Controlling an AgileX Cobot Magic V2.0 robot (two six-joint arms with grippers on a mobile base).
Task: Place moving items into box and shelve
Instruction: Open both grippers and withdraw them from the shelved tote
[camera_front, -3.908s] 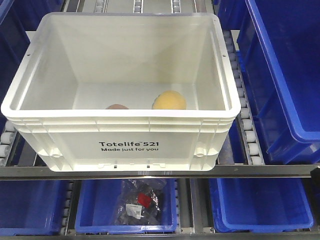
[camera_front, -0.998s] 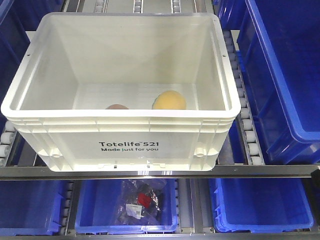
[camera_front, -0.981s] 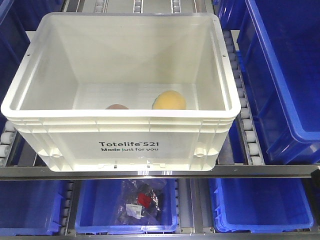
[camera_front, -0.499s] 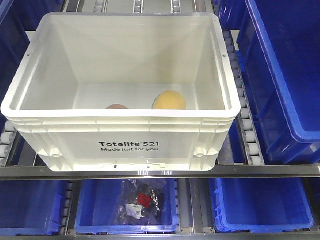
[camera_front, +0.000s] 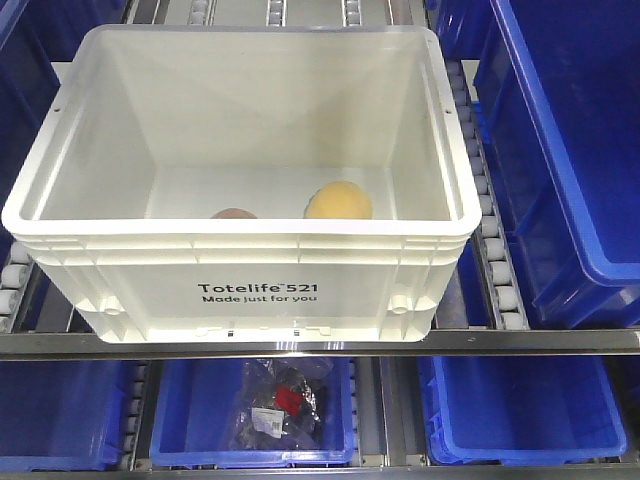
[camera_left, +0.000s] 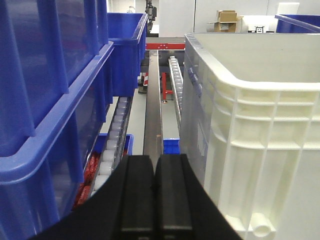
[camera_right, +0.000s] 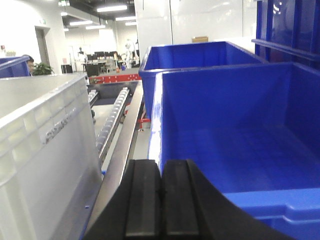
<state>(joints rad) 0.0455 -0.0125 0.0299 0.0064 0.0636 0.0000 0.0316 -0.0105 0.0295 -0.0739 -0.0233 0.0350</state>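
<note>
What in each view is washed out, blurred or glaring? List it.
Front view: the box interior is bright and low in contrast, its front rim hiding most of the reddish item. Left wrist view: the box wall is nearly overexposed. Right wrist view: ceiling lights glare and the background is soft.

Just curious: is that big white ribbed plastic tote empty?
No. The white ribbed tote holds a pale yellow-orange fruit and a reddish-brown one.

Front view looks down into box (camera_front: 240, 270); wrist views flank it, facing along shelf.
</note>
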